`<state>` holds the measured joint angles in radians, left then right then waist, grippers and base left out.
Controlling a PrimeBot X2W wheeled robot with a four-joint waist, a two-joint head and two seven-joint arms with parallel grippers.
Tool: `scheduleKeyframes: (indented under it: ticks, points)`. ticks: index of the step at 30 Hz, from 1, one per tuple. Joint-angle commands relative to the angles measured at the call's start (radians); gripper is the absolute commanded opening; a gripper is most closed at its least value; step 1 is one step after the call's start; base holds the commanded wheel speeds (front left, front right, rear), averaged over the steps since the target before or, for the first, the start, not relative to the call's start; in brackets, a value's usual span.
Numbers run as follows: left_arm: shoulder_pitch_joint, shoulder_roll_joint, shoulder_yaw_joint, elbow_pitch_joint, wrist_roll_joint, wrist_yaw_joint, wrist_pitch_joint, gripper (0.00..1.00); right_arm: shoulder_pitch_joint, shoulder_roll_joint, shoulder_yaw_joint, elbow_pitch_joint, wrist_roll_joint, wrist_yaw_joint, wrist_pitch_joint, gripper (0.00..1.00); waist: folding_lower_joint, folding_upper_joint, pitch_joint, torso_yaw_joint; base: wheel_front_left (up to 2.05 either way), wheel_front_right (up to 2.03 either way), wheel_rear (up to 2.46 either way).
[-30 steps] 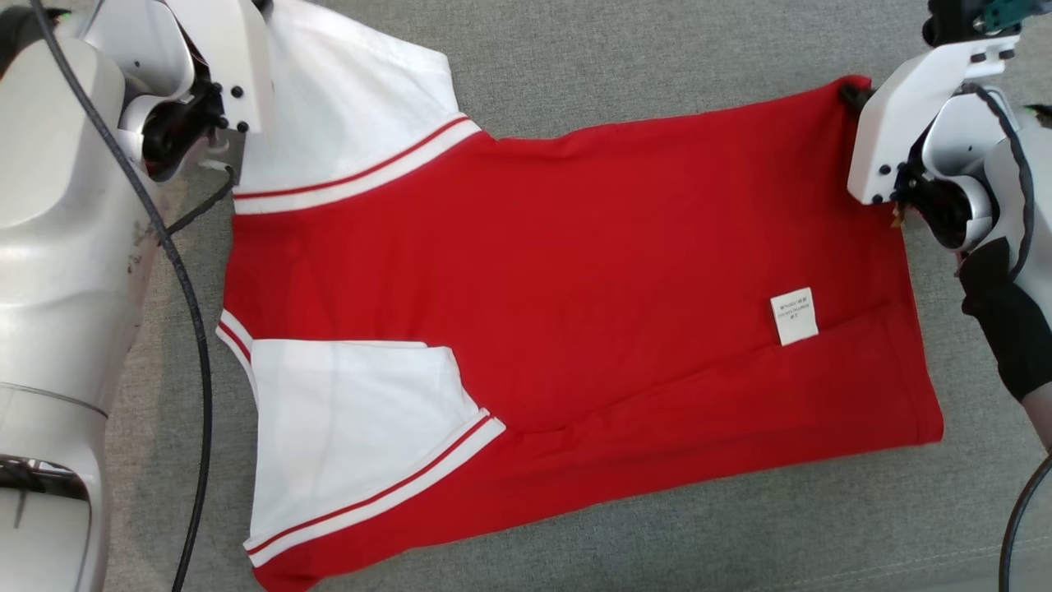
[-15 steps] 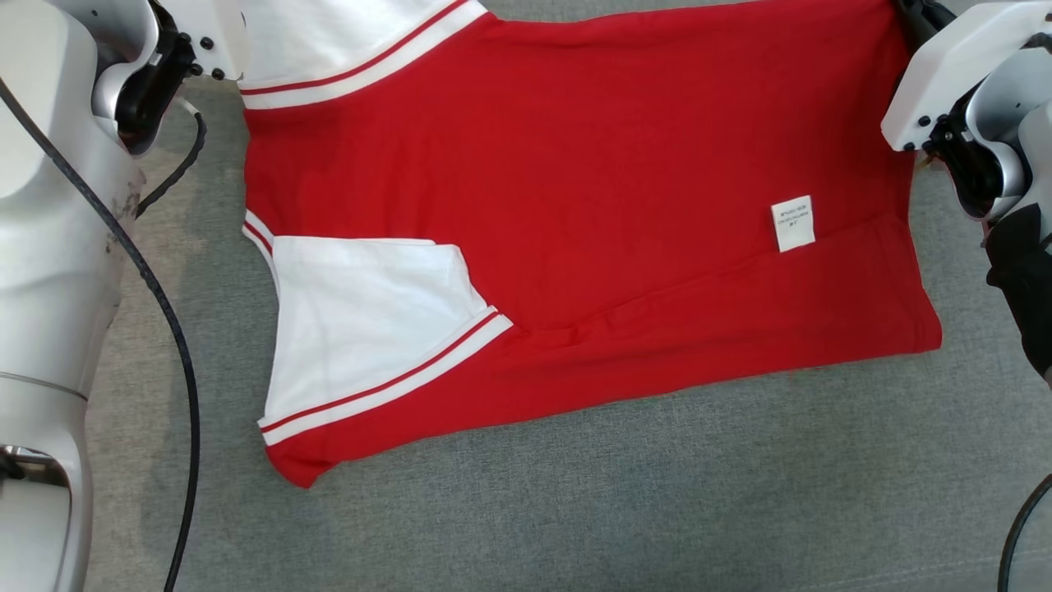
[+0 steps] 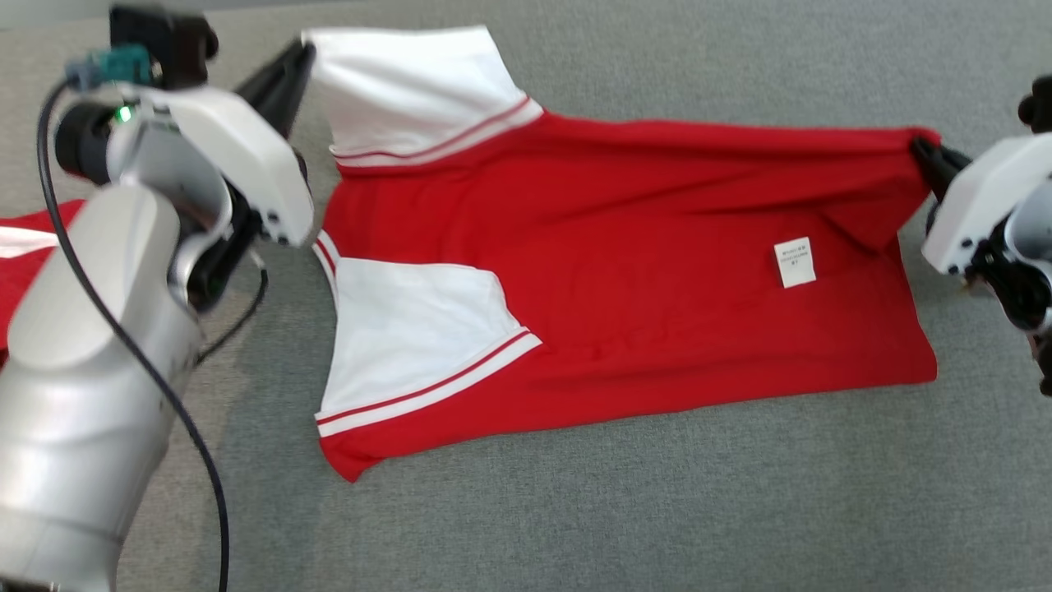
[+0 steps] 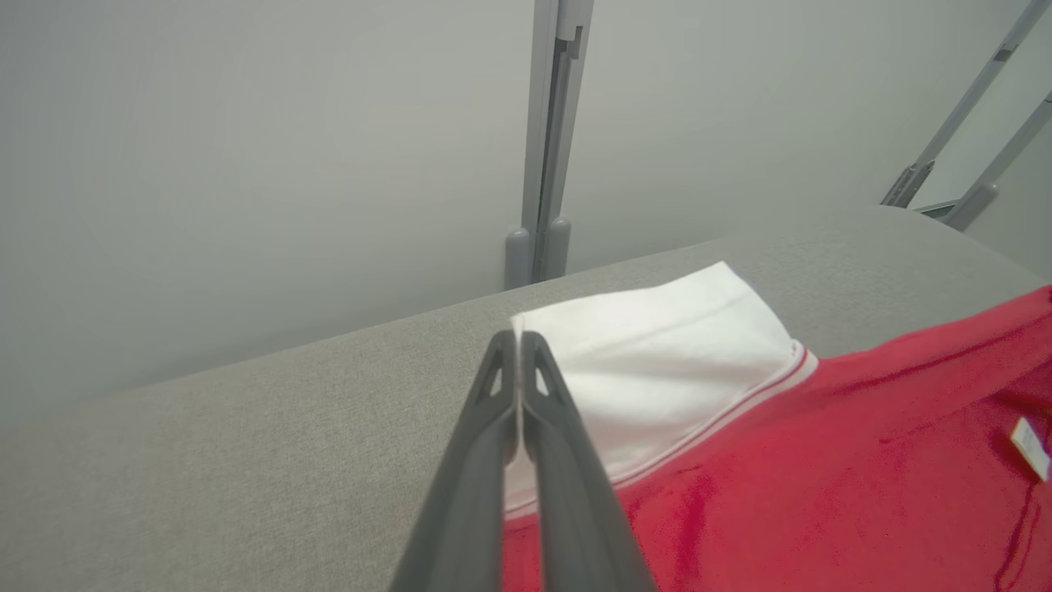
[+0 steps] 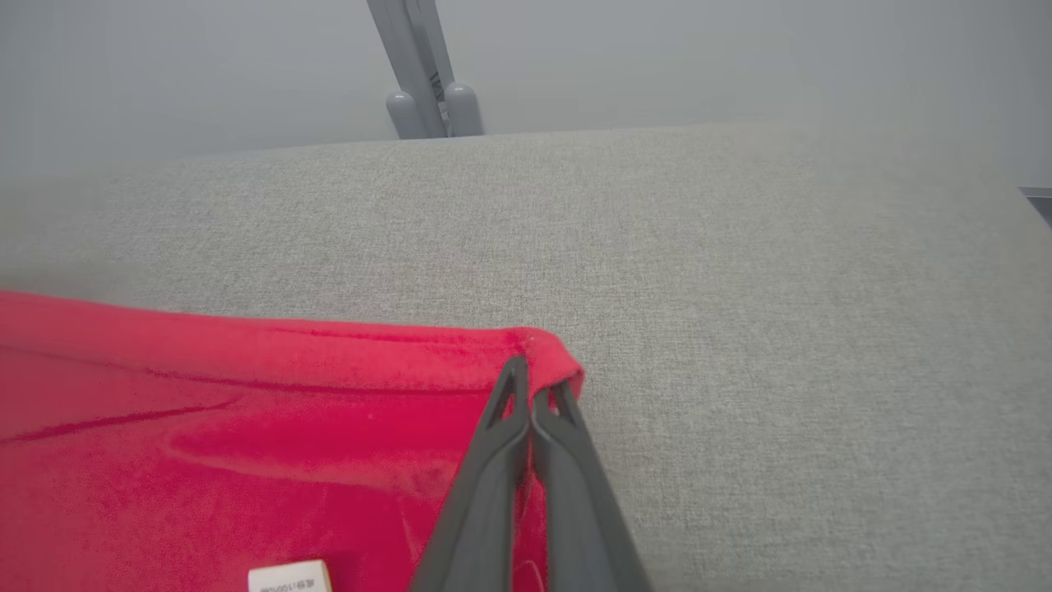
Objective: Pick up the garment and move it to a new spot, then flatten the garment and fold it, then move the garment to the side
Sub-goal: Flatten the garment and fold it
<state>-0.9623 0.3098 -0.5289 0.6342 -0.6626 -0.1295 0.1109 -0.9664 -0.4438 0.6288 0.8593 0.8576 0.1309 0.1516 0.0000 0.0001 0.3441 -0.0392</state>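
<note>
On the grey table (image 3: 657, 510) our red garment (image 3: 625, 247) lies stretched between 2 arms. Our left gripper (image 4: 519, 345) is clamped fully on its white sleeve (image 4: 657, 353); our right gripper (image 5: 534, 374) is clamped on a raised hem corner (image 5: 493, 345). Our left arm (image 3: 82, 345) cuts off another red cloth (image 3: 20, 279).

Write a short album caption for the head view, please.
Left gripper pinches the white sleeve, right gripper the red corner, with the garment stretched across a grey surface.

garment (image 3: 641, 271) lies on surface (image 3: 657, 510) between left pincer (image 3: 306, 51) and right pincer (image 3: 920, 148).
</note>
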Motion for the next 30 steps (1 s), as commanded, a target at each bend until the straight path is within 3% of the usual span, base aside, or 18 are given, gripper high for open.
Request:
scheduleKeyframes:
  ticks: [1, 6, 16, 23, 28, 29, 30]
  points:
    - [0.027, 0.014, 0.003, -0.025, -0.007, 0.003, 0.002, 0.00, 0.021, -0.017, 0.006, -0.010, 0.014, 0.000, 0.005, 0.00, 0.0000, -0.0001, -0.026, 0.016, 0.00, 0.00, 0.00]
    - [0.205, 0.058, 0.010, -0.227, -0.044, 0.062, 0.048, 0.00, 0.102, -0.074, 0.038, -0.063, 0.076, 0.000, 0.014, 0.00, 0.0000, -0.0001, -0.065, 0.033, 0.00, 0.00, 0.00]
    - [0.602, 0.135, 0.026, -0.664, -0.109, 0.248, 0.117, 0.00, 0.249, -0.156, 0.082, -0.155, 0.154, 0.000, -0.014, 0.00, 0.0000, -0.0001, -0.105, 0.059, 0.00, 0.00, 0.00]
    - [0.736, 0.116, 0.019, -0.719, -0.139, 0.289, 0.091, 0.00, 0.304, -0.167, 0.099, -0.179, 0.152, 0.000, -0.056, 0.00, 0.0000, -0.0001, -0.101, 0.063, 0.00, 0.00, 0.00]
    - [0.753, 0.094, 0.008, -0.687, -0.136, 0.280, 0.060, 0.00, 0.312, -0.153, 0.105, -0.161, 0.146, 0.000, -0.078, 0.00, 0.0000, -0.0001, -0.096, 0.063, 0.00, 0.00, 0.00]
    - [0.755, 0.093, 0.004, -0.669, -0.128, 0.283, 0.054, 0.00, 0.313, -0.149, 0.107, -0.152, 0.145, 0.000, -0.083, 0.22, 0.0000, -0.0001, -0.095, 0.063, 0.00, 0.00, 0.00]
    - [0.756, 0.088, 0.000, -0.653, -0.124, 0.280, 0.044, 0.00, 0.314, -0.143, 0.107, -0.143, 0.146, 0.000, -0.085, 0.31, 0.0000, -0.0001, -0.094, 0.062, 0.00, 0.00, 0.00]
